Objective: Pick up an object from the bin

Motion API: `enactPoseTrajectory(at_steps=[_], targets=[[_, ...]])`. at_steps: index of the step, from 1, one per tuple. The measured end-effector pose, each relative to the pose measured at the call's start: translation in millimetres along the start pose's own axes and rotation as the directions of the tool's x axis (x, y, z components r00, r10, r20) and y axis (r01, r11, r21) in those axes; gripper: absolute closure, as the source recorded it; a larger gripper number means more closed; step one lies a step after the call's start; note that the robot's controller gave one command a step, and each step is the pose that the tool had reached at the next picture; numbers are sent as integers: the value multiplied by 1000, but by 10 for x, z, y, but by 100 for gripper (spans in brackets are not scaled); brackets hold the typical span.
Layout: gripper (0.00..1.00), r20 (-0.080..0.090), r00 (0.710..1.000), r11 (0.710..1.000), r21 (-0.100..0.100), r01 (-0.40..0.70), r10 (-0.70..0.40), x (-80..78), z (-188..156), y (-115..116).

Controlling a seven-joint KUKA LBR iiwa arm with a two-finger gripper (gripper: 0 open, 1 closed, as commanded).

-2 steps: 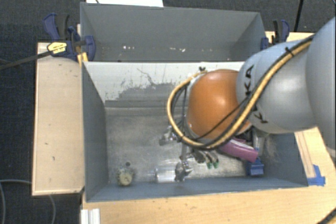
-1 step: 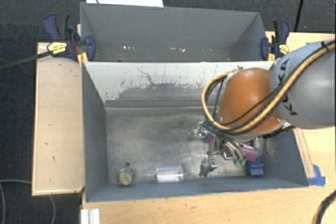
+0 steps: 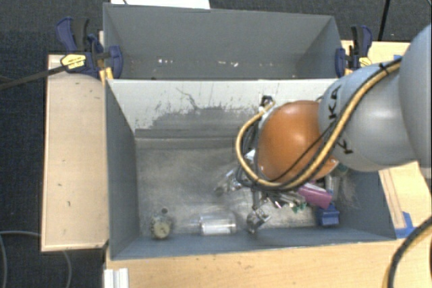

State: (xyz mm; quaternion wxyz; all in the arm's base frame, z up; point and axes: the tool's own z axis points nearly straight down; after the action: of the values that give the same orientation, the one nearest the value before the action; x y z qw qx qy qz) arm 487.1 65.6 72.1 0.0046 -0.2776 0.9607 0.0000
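Observation:
My gripper (image 3: 244,202) hangs low over the front middle of the bin floor, below the orange cover. It is open, and I see nothing between its fingers. A clear, whitish small cylinder (image 3: 217,226) lies on the floor just left of the nearer fingertip (image 3: 255,218), close to it but apart. A magenta stick-like thing (image 3: 316,196) and a blue block (image 3: 329,216) lie to the gripper's right, partly hidden by the arm. Small green bits (image 3: 297,207) show between them and the gripper.
A small round brass-coloured thing (image 3: 160,226) sits near the front left corner. The arm and its cables cover the right part of the bin. The left and back of the floor are bare scuffed metal.

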Motion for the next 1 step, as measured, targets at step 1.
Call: enactPoseTrajectory(at_steps=[1], targets=[[0, -4, 998, 998, 3, 70, -70, 456, -608, -639]])
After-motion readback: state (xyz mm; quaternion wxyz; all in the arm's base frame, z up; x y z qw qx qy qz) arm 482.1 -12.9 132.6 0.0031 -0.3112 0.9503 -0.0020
